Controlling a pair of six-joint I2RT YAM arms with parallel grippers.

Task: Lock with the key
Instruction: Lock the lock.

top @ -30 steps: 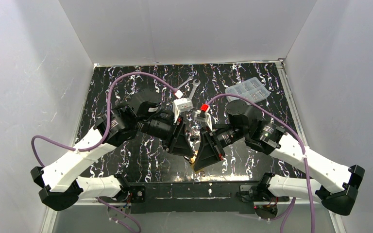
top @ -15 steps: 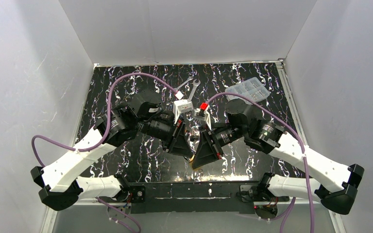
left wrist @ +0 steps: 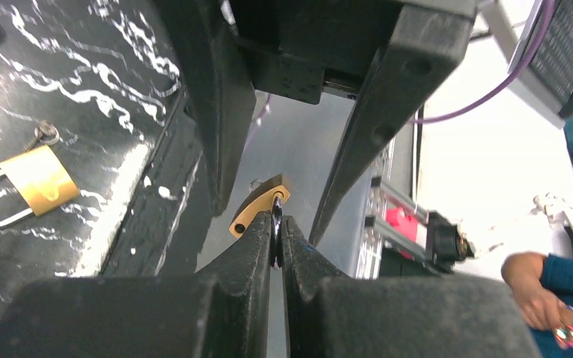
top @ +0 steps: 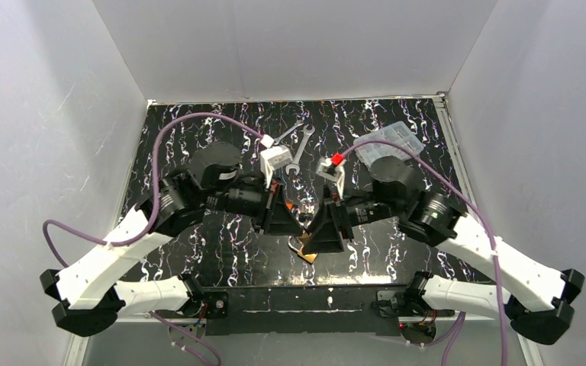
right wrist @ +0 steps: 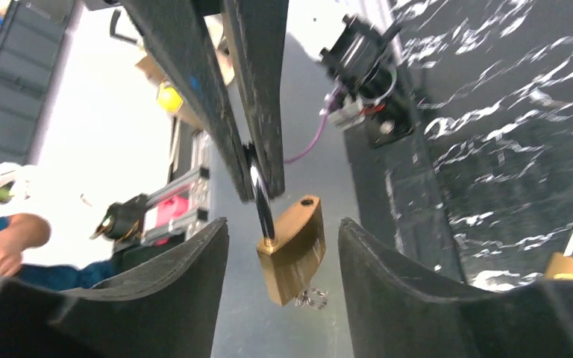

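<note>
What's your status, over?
Left fingers shut on padlock shackle. Right fingers open, empty, flanking it. Second padlock on table, out of the way.

We see the top view bright and even: the plain white walls point(top: 290, 46) throw soft light onto the black, white-veined tabletop point(top: 221, 244), leaving only faint shadow beneath the arms at its middle. In both wrist views the room past the tabletop's near edge burns out to white. The left gripper point(left wrist: 276, 224) looms dark and soft in its own camera. The small brass padlock point(right wrist: 292, 250), off the tabletop's edge, is fairly crisp in the right wrist view, while the right gripper point(right wrist: 283, 227) flanking it is blurred.
</note>
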